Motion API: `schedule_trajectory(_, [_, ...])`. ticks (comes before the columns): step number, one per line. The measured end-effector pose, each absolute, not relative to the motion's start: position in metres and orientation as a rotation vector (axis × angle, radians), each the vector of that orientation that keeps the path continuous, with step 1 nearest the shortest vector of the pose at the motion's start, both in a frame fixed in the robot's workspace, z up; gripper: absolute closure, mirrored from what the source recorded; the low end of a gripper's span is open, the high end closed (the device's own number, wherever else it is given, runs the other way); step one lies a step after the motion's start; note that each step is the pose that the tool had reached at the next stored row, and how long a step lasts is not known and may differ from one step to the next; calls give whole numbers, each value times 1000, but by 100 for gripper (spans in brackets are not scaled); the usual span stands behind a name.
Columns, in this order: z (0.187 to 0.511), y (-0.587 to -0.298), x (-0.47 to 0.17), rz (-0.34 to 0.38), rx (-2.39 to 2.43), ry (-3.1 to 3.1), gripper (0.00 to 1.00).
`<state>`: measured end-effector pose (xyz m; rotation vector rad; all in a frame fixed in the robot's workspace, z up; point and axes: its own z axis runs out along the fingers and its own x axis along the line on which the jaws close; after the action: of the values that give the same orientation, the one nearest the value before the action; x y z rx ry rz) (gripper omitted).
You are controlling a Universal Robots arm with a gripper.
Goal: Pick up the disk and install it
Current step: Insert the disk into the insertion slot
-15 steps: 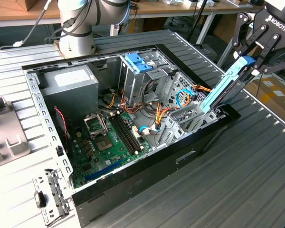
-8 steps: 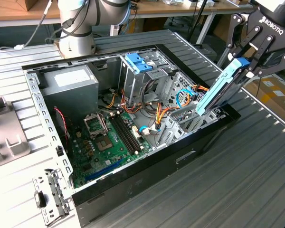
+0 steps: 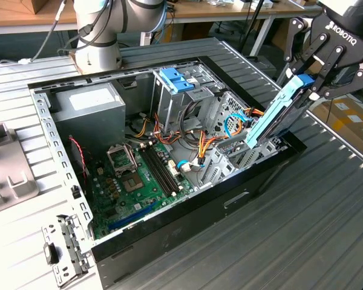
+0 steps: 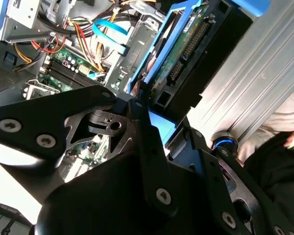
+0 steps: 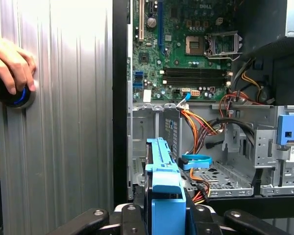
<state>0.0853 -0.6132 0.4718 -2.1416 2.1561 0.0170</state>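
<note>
Here the hand (image 3: 311, 81) sits at the upper right of the exterior view, its fingers clamped on the blue tab end of the disk (image 3: 272, 118). The disk hangs tilted — top end in the hand, lower end dipping into the open computer case (image 3: 187, 223) by the metal drive cage (image 3: 230, 139). In the first wrist view its blue rail (image 5: 161, 171) runs up from the frame's bottom centre. A person's hand (image 5: 10, 61) rests on a dark round knob (image 5: 12, 95) on the ribbed surface (image 5: 63, 122).
</note>
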Motion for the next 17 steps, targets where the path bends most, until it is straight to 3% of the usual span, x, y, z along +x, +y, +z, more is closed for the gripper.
schedule_trajectory(17, [470,-612,66,22,-2139,2154,63])
